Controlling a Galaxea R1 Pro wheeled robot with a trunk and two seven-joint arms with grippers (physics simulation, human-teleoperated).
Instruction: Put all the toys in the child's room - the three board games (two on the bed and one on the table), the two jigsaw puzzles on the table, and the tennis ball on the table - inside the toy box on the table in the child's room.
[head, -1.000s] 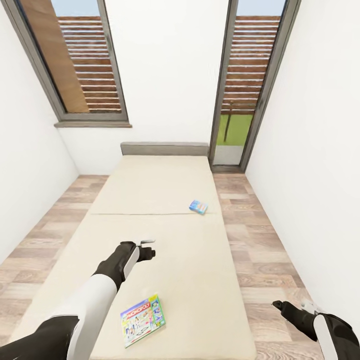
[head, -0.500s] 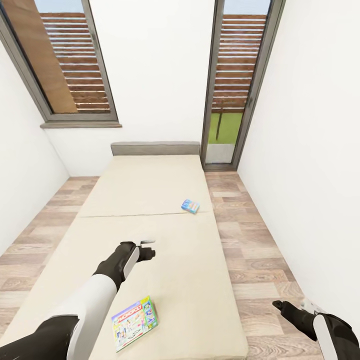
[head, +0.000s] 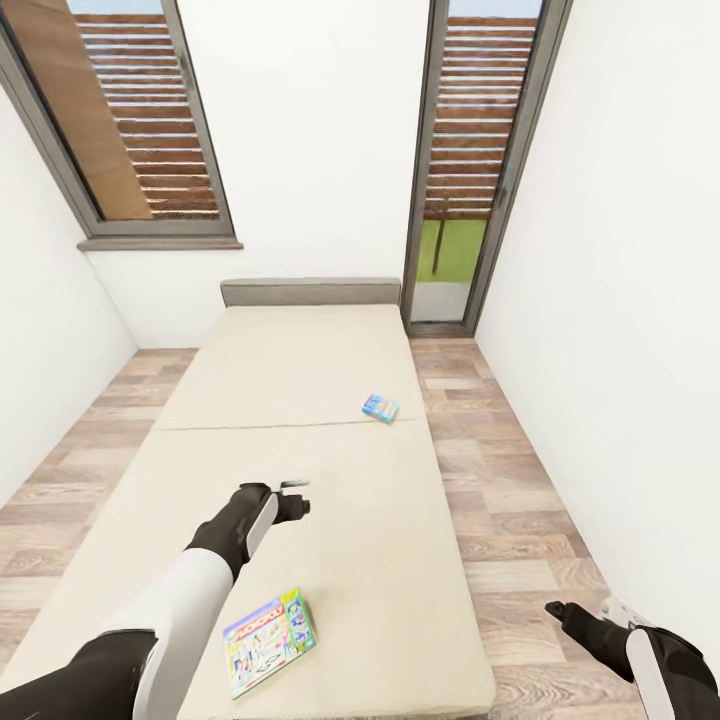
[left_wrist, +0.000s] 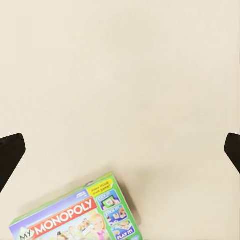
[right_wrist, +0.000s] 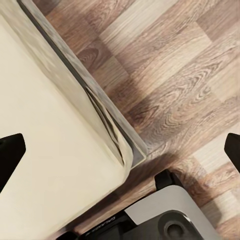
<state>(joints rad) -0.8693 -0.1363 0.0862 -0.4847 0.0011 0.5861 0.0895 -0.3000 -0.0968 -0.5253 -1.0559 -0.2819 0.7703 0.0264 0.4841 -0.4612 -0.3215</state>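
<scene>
We see both board games, Monopoly box (head: 269, 639) lower left and blue box (head: 380, 407) mid-frame, untouched on bed (head: 300, 400); left gripper (head: 296, 497) and right gripper (head: 590, 618) spread wide, empty.

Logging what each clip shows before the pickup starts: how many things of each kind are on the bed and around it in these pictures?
Board games on the bed: 2, the Monopoly box near the foot and a small blue box farther up
Beds: 1
Tools: 2, left tool over the mattress, right tool over the floor
Windows: 1
Glass doors: 1
Total: 7
</scene>
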